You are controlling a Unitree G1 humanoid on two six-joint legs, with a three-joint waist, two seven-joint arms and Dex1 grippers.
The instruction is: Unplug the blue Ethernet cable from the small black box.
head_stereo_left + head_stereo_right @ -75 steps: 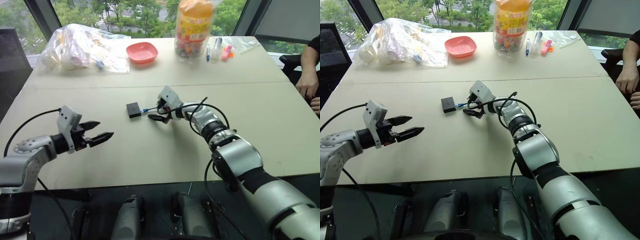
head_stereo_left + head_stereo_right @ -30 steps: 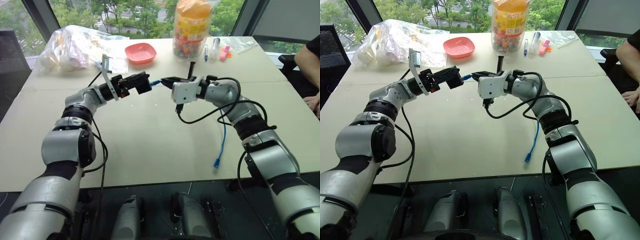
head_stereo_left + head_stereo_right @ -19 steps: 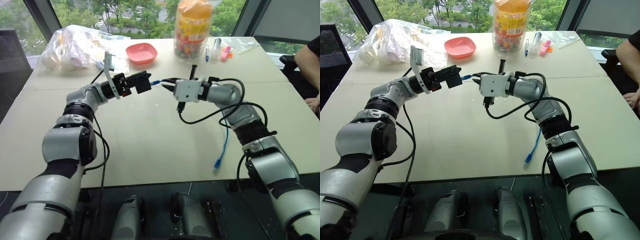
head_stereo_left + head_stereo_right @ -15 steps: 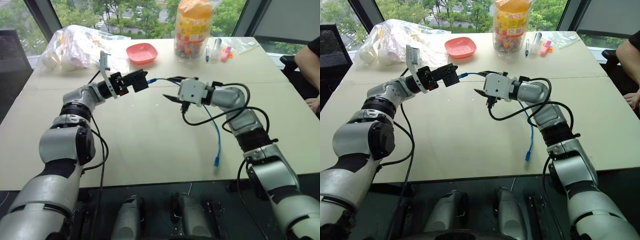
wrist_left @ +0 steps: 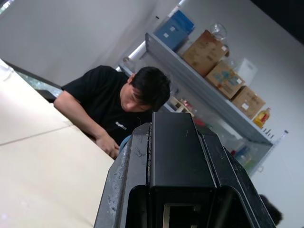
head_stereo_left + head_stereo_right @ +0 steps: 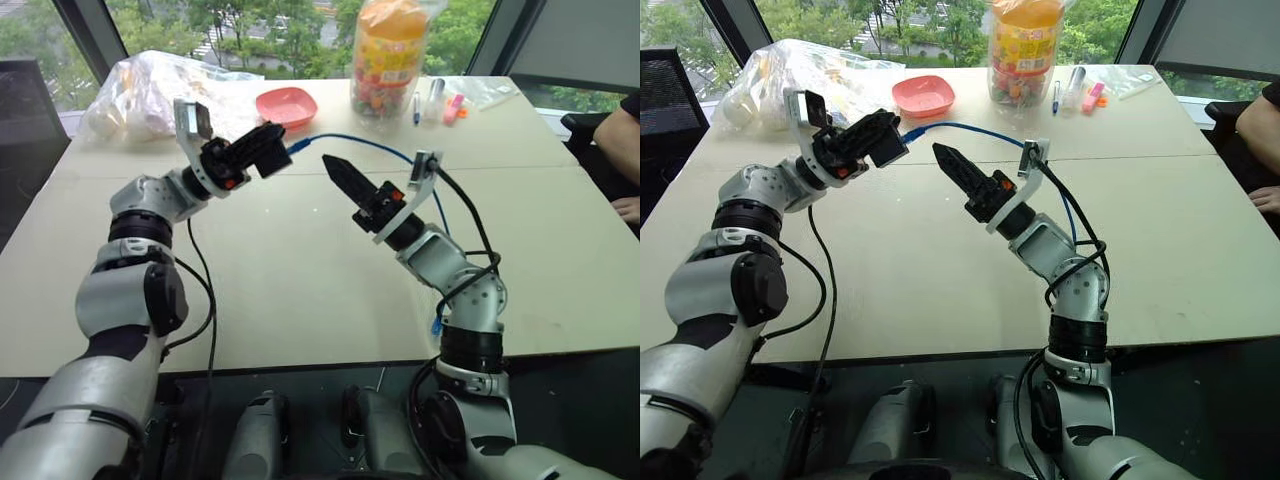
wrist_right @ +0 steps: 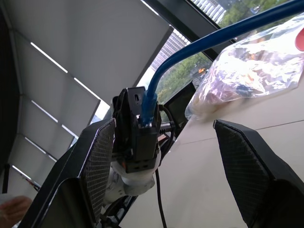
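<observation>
The left gripper (image 6: 268, 150), raised above the tabletop (image 6: 300, 290), clamps the small black box (image 5: 176, 156). The blue Ethernet cable (image 7: 199, 50) apparently remains plugged in. The right gripper (image 7: 175, 161) points up toward it, fingers spread, empty.

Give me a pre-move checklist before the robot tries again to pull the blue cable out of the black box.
1. Left pincer shut on the small black box: ok.
2. Box held clear above the table: ok.
3. Blue Ethernet cable unplugged: not ok, its plug sits in the box in the right wrist view.
4. Right pincer gripping the cable: not ok, it is open and holds nothing.
5. Cable near the plug free to grab: ok.
6. Plug's latch pressed: cannot tell.
</observation>
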